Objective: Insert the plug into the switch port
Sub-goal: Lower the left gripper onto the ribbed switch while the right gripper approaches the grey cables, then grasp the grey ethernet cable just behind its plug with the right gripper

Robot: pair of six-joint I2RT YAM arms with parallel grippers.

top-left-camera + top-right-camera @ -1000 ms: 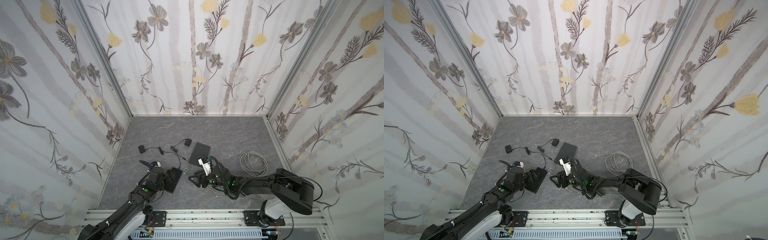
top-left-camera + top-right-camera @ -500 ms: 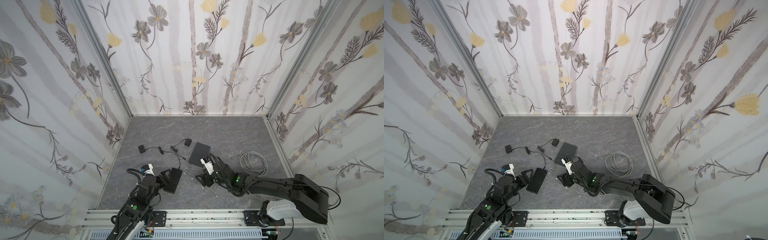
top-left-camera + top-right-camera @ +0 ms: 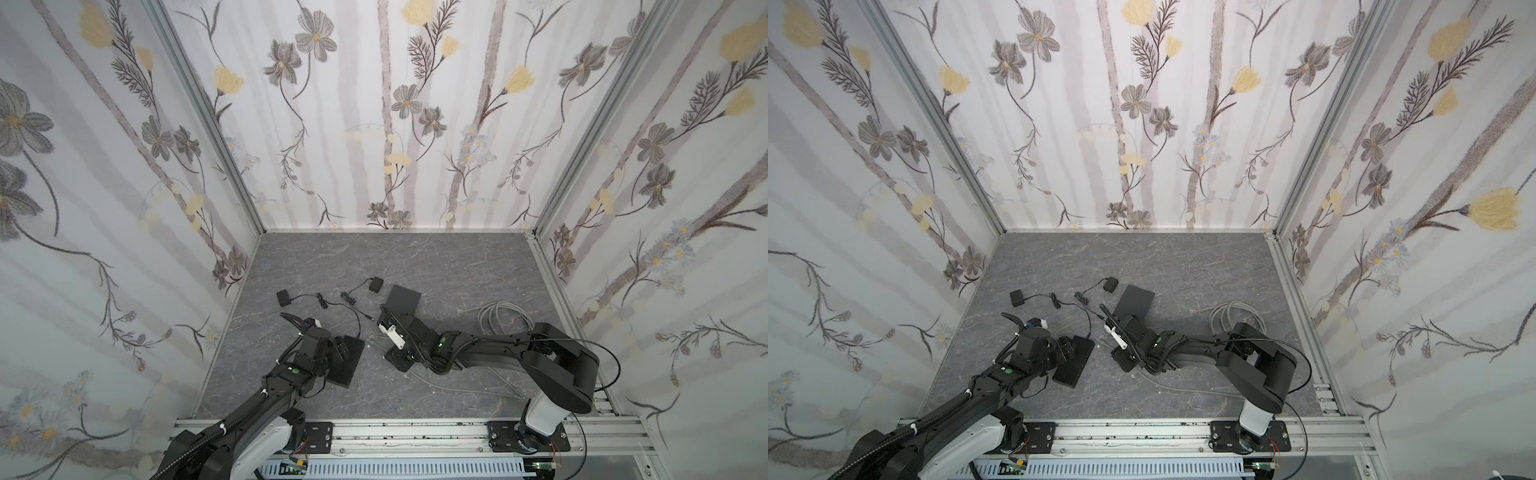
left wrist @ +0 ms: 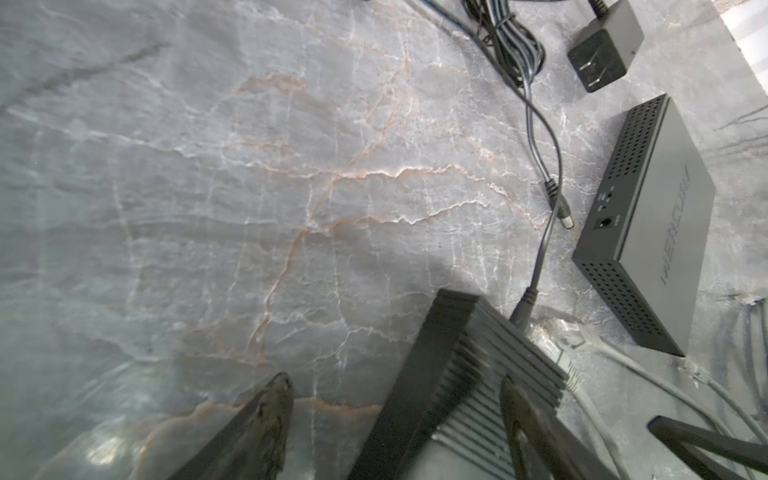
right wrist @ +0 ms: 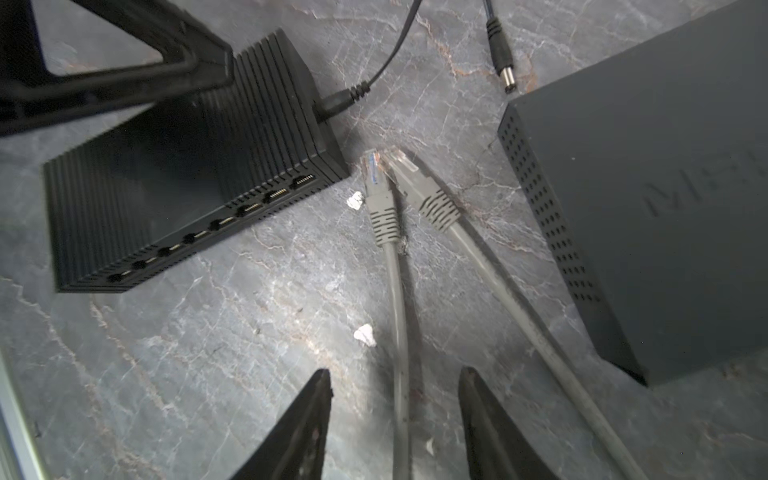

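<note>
- switch (image 3: pixel 347 362) lies flat on the tabletop (image 3: pixel 415 257), near the front edge, left of middle; its port row (image 5: pixel 208 226) shows in the right wrist view
- plug (image 5: pixel 376 189) lies on the tabletop outside the ports, tip just beside the switch corner at the end of the port row
- second plug (image 5: pixel 415 183) sits right beside it, between the switch and the box (image 5: pixel 665 187)
- right fingers (image 5: pixel 307 424) are partly apart and straddle the plug's cable (image 5: pixel 397 332), with a gap on each side; they grip nothing
- left fingers (image 4: pixel 270 415) are wide: one over the switch's ribbed top, the other clear of its side; not clamped, contact cannot be told
- power lead (image 5: pixel 345 97) is seated in the switch's short end
- cable coil (image 3: pixel 500 316) lies nearer the right edge
</note>
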